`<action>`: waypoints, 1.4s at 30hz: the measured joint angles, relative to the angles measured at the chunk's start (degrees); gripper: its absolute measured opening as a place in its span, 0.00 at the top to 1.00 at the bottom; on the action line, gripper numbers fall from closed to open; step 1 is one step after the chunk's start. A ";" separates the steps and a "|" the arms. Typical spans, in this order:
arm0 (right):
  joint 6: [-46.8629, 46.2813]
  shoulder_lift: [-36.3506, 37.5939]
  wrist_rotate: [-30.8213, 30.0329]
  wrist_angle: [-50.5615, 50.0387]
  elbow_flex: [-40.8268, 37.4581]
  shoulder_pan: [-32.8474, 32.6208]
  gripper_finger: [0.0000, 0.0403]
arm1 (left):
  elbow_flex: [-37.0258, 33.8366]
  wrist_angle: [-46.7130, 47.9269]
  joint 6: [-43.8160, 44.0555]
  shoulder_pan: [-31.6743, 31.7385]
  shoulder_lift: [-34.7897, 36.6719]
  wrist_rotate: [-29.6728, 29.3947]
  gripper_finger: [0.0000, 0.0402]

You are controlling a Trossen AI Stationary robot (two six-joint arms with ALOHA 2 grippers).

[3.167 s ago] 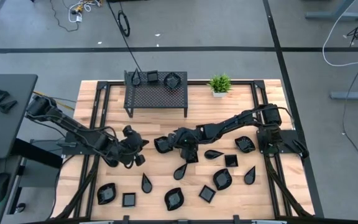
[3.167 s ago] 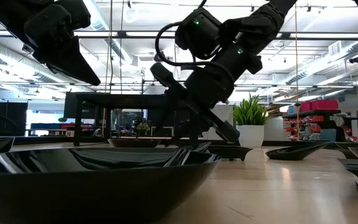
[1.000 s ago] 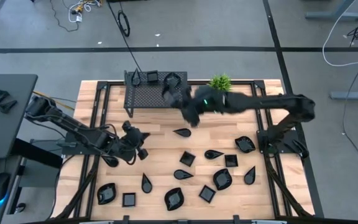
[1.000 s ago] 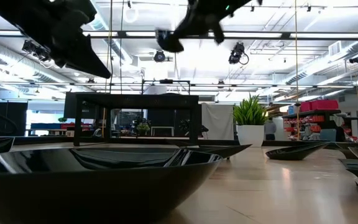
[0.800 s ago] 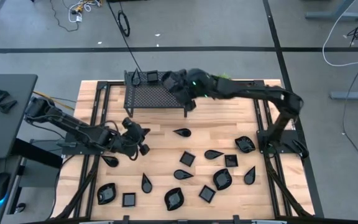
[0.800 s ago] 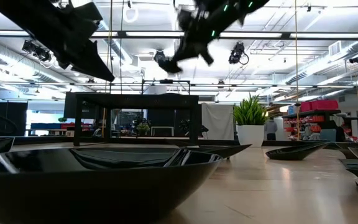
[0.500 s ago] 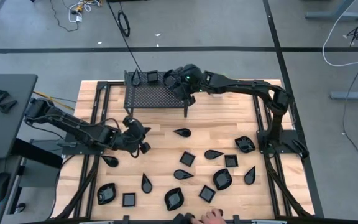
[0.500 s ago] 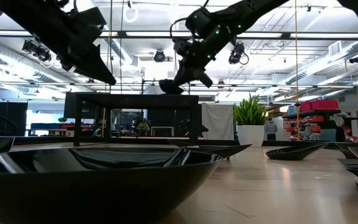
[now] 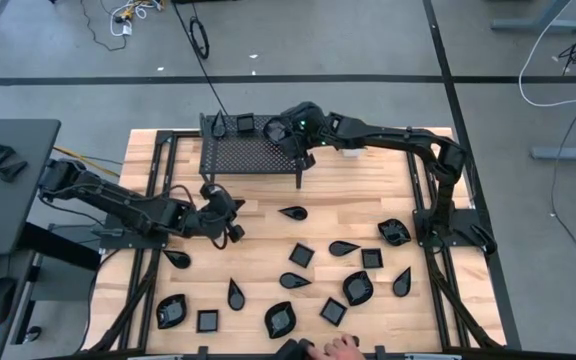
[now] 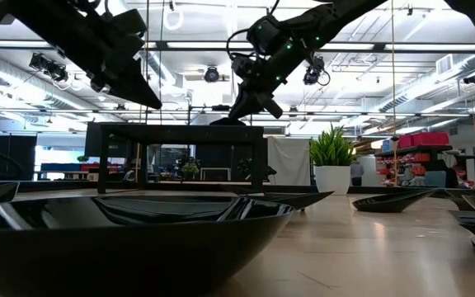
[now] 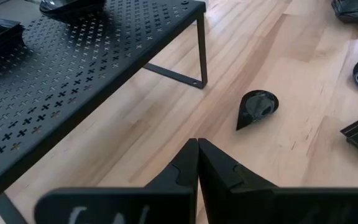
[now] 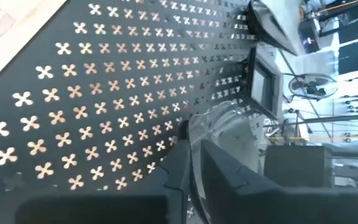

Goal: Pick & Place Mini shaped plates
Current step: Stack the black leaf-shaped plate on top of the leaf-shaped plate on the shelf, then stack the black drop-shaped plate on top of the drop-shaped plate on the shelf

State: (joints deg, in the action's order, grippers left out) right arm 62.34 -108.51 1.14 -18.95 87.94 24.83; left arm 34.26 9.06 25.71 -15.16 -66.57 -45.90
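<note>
My right tool pinches a wavy-rim plate on the mesh rack, at the desk's twelve o'clock; I should release gently, then lift straight up. Left tool clenched, empty.

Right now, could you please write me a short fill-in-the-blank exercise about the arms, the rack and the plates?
1. The right gripper is over the black mesh ____.
2. The left gripper's fingers are ____ and hold nothing.
3. The small green potted plant stands on the ____.
4. The teardrop plate in front of the left gripper lies on the ____ table.

Missing words: rack; shut; table; wooden
</note>
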 joint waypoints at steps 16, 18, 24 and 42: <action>-16.19 0.36 8.53 4.07 0.00 0.07 0.77 | 0.00 -1.16 0.21 -0.02 0.00 2.68 0.97; -20.43 1.36 8.38 5.50 0.00 0.12 0.78 | 0.00 -1.16 0.60 -0.02 0.00 2.68 0.97; -35.88 7.39 11.06 5.16 0.02 -1.59 0.83 | 0.00 -1.20 0.63 -0.09 0.00 2.68 0.97; -59.33 10.62 9.06 -0.83 -19.70 -18.19 0.95 | 0.00 -1.10 0.63 -0.11 0.00 3.81 0.97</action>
State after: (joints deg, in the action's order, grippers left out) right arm 3.01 -97.89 10.20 -19.78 68.24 6.64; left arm 34.26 7.97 26.35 -15.27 -66.57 -42.09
